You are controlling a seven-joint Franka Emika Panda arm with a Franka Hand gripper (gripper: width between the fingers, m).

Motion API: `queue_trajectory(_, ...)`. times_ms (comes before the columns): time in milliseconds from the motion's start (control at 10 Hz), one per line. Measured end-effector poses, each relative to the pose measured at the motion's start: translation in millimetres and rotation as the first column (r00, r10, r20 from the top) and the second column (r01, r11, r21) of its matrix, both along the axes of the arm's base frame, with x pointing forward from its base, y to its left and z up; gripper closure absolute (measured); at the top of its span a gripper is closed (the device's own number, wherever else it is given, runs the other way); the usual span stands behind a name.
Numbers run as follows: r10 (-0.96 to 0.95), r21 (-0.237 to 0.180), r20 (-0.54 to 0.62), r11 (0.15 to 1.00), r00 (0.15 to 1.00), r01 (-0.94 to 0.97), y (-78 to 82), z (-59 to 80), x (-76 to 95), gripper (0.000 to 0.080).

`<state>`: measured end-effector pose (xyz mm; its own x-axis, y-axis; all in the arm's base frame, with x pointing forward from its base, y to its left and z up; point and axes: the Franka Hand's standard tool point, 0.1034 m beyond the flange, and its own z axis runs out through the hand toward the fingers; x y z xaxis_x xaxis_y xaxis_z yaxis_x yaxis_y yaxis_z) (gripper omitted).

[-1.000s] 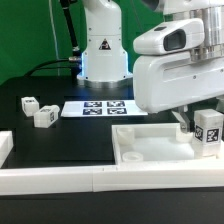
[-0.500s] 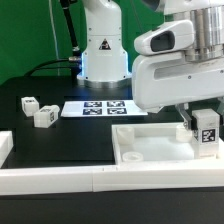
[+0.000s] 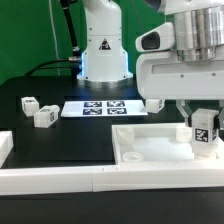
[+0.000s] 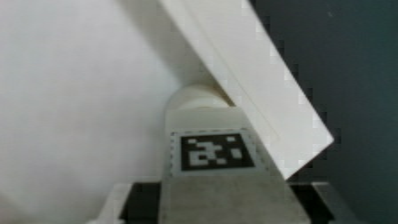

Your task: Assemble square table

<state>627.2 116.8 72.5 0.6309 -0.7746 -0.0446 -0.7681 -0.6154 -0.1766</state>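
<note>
Exterior view first: my gripper (image 3: 204,122) is squeezed tight on one white leg (image 3: 205,136) of the square table. The leg stands upright, and its black-and-white tag faces the camera. It stands right under my gripper, in a corner socket of the big white panel (image 3: 150,140), at the panel's end on the exterior view's right.

The panel lies flat on the black table (image 3: 60,135). It has a round socket (image 3: 131,157) in its near corner on the exterior view's left. A loose leg (image 3: 28,104) and a second loose leg (image 3: 44,116) lie close together, well apart from my gripper, on the exterior view's left. The marker board (image 3: 98,108) lies between them and me.

Wrist view shows the leg (image 4: 214,150) held between my fingers (image 4: 143,205). Its round far end is just beside the panel's raised rim (image 4: 249,80).
</note>
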Motion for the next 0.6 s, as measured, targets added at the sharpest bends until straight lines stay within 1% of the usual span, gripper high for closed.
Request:
queue_trajectory(100, -0.137, 0.029, -0.020, 0.990, 0.990, 0.137, 1.8, -1.8, -1.7, 0.0509)
queue_trajectory(200, -0.243, 0.045, -0.034, 0.969, 0.970, 0.244, 3.5, -2.3, -2.0, 0.0509)
queue_trajectory(400, -0.399, 0.059, -0.067, 0.913, 0.914, 0.403, 7.2, -2.1, -2.6, 0.0509)
queue_trajectory(600, -0.347, 0.053, -0.056, 0.935, 0.936, 0.350, 7.3, -2.3, -3.1, 0.0509)
